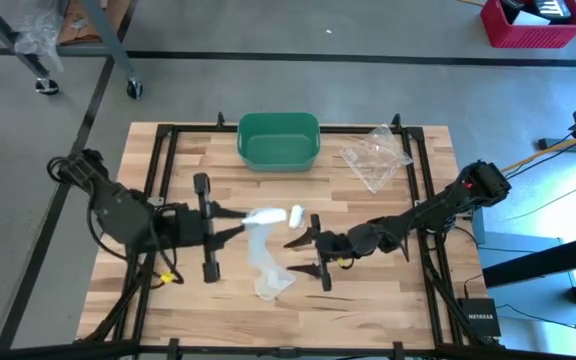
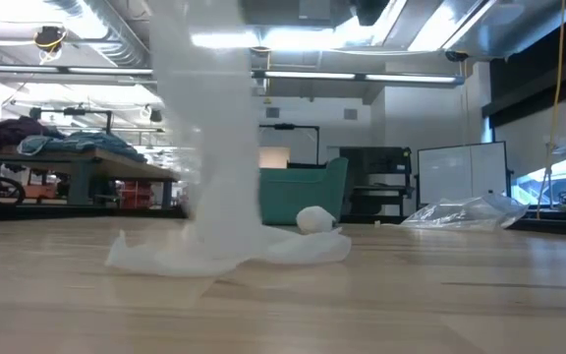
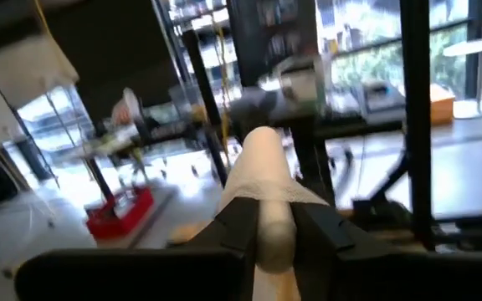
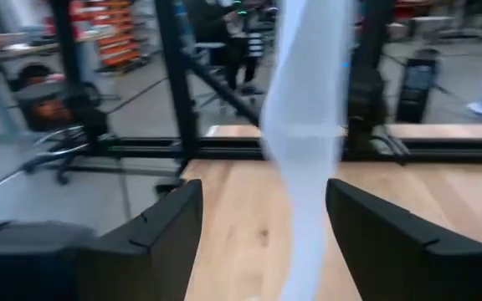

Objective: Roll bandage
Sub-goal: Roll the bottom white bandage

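A white bandage roll point(image 1: 264, 217) is held above the table by my left gripper point(image 1: 242, 224), which is shut on it. A loose strip point(image 2: 219, 128) hangs from the roll, and its lower end lies crumpled on the wood point(image 1: 271, 283). A second small white roll point(image 1: 295, 214) lies on the table beside it. My right gripper point(image 1: 302, 257) is open just right of the strip. In the right wrist view its fingers point(image 4: 161, 230) stand on either side of the hanging strip point(image 4: 308, 125) without touching it. My left gripper pinches the roll point(image 3: 273, 230) between its two fingers, which lie across its round sides. The roll's free end point(image 3: 264, 155) sticks out beyond the fingertips. The fingers come level from the table's left. The roll is lifted clear, and the strip hangs slack below it.
A green bin point(image 1: 279, 140) stands at the far middle of the table. A clear plastic bag point(image 1: 375, 157) lies at the far right. A black frame point(image 1: 206, 228) runs around and across the table. Bare wood lies near the front edge.
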Motion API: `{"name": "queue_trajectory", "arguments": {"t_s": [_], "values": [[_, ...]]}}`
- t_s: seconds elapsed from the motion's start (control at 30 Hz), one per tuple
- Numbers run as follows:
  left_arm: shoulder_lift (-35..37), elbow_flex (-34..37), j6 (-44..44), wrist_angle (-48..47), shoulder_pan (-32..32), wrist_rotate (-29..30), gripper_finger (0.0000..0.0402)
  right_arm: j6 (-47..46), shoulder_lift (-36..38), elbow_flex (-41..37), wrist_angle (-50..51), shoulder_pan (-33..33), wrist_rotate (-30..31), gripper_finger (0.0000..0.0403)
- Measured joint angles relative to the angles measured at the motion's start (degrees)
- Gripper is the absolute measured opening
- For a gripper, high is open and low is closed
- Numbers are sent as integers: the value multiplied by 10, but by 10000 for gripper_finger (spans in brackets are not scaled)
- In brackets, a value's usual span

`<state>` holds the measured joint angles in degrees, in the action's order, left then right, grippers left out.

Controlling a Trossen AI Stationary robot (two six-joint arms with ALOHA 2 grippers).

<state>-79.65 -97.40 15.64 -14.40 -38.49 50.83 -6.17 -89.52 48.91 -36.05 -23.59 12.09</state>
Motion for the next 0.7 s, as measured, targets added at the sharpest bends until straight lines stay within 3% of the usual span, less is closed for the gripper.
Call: {"name": "queue_trajectory", "arguments": {"t_s": [0.1,0.23,0.37,0.53,0.7], "values": [[-11,-42,55,26,0,0,45,19,10,16,5,0,-15,254],[-16,-74,104,80,0,-13,45,64,34,43,11,0,37,254],[-14,-93,151,107,0,-14,45,79,42,67,80,0,74,254],[-12,-118,189,177,2,-17,45,70,43,104,151,-16,63,254],[-13,-119,212,200,6,-17,45,66,33,117,153,-34,52,254]]}}
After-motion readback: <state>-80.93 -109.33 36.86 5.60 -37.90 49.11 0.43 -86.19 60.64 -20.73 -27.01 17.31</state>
